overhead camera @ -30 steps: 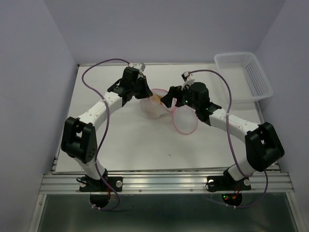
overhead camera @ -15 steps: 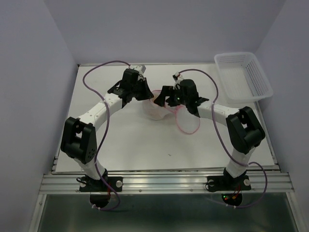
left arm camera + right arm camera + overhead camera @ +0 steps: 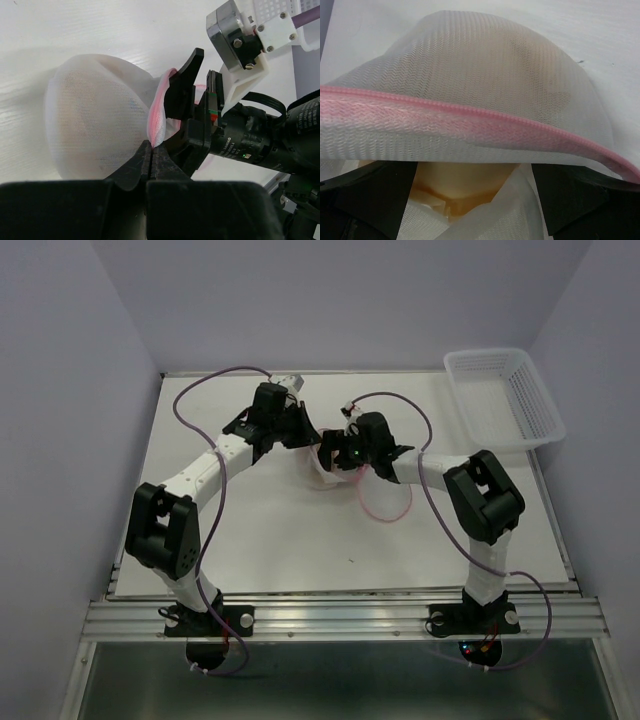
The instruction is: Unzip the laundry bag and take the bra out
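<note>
The small, round, white-mesh laundry bag with a pink zipper rim [image 3: 95, 125] lies mid-way across the white table [image 3: 260, 540]. The left jaws are clamped on its rim. The right jaws, spread wide, reach into the opening. The tan fabric bra [image 3: 465, 182] inside is mostly veiled by mesh.

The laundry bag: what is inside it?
Inside the laundry bag a tan bra shows below the pink zipper rim. The mesh covers the rest, so its full shape is hidden.

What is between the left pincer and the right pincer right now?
The pink zipper rim of the laundry bag: the left wrist view shows the left pincer shut on it, the right pincer open just beyond.
</note>
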Controlling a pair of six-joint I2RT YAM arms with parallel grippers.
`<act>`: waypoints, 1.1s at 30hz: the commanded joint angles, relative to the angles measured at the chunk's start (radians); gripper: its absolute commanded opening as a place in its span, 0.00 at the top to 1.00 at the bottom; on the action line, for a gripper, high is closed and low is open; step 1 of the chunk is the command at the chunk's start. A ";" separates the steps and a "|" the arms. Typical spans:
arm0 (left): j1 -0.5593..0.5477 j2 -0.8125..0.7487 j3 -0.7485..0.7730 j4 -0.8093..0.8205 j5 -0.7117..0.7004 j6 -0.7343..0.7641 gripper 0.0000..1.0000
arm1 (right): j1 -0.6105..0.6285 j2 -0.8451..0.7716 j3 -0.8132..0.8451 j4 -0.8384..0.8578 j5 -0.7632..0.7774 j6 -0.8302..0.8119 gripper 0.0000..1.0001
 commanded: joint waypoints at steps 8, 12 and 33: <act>-0.010 -0.046 -0.001 0.041 0.023 0.003 1.00 | 0.009 -0.011 0.011 0.068 0.063 -0.041 0.82; -0.012 -0.052 -0.014 0.027 0.004 0.005 1.00 | 0.009 -0.066 -0.012 0.079 0.096 -0.066 0.91; 0.033 -0.022 -0.034 -0.016 -0.108 -0.067 1.00 | 0.009 -0.502 -0.150 -0.034 -0.262 -0.484 0.93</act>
